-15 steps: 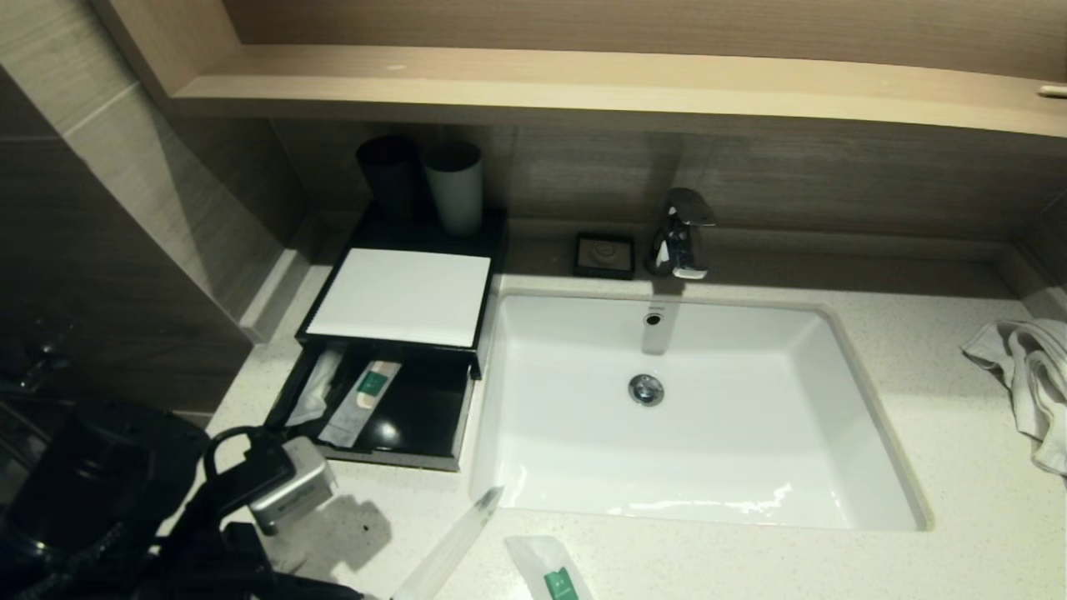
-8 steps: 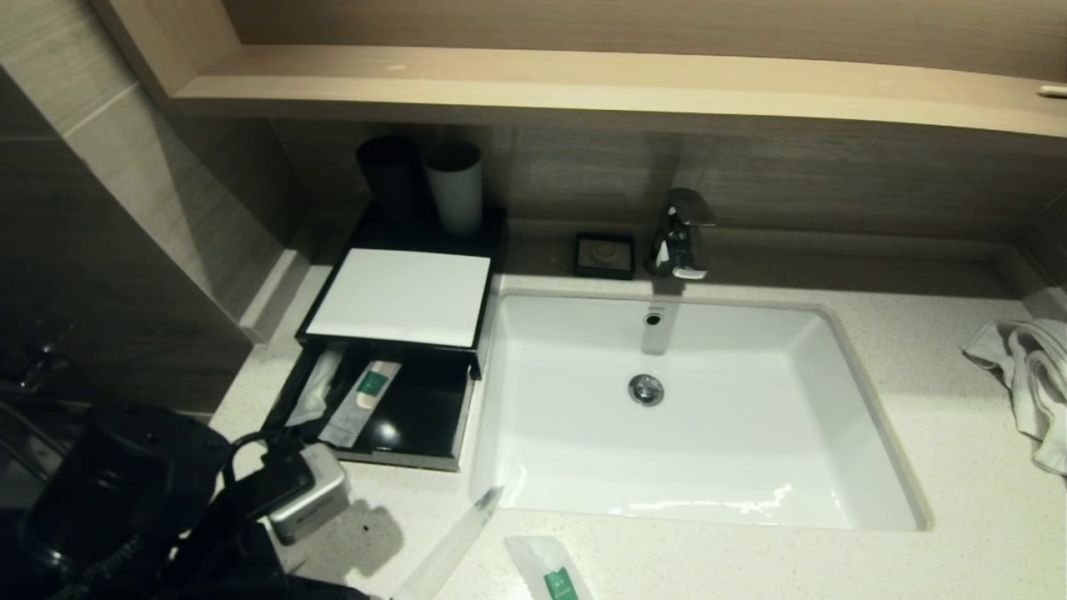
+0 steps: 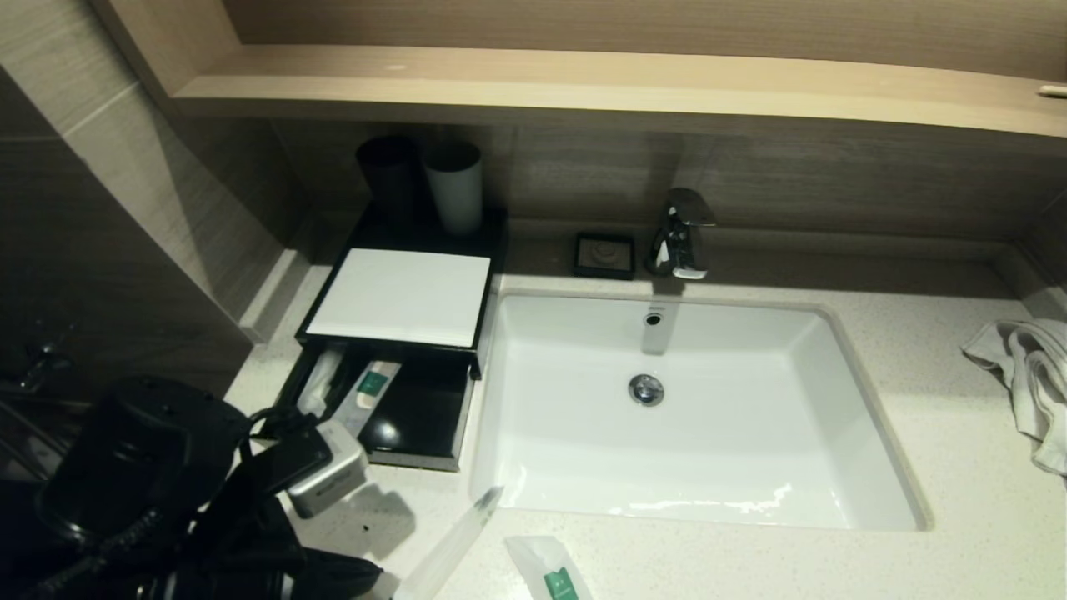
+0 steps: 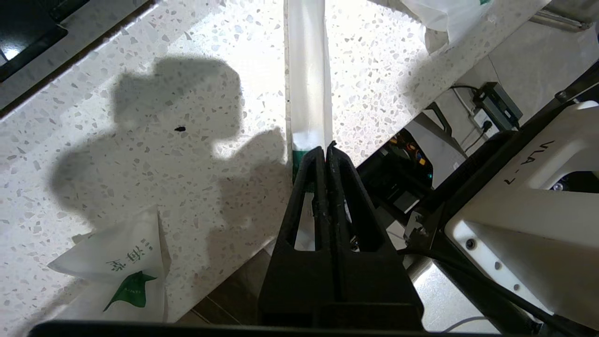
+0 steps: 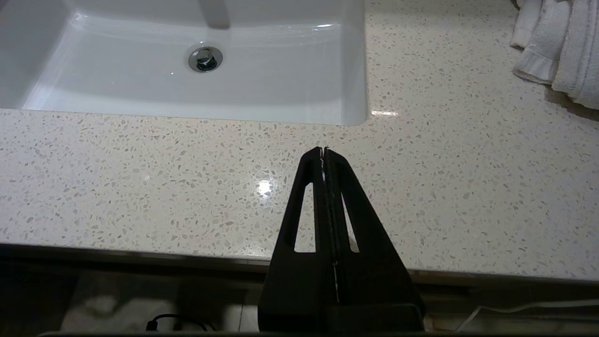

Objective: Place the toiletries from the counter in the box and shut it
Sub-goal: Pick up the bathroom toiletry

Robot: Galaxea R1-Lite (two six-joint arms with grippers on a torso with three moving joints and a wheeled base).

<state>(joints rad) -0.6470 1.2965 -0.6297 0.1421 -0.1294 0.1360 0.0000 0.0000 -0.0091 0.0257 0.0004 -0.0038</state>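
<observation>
Speckled stone surface [image 3: 959, 500] carried the sink [image 3: 834, 450] and open black box [image 3: 417, 458]. Since a second before, the left gripper [image 4: 326, 147] had moved toward the box, fingers clamped on the long sachet [image 3: 450, 546], which pointed diagonally at the sink. Right gripper [image 5: 323, 150] hung closed, empty.

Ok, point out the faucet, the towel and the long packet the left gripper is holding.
faucet [image 3: 682, 233]: head view, chrome body.
towel [image 3: 1029, 375]: head view, folded middle.
long packet [image 4: 306, 79]: left wrist view, white middle.
left gripper [image 4: 326, 149]: left wrist view, fingertips.
</observation>
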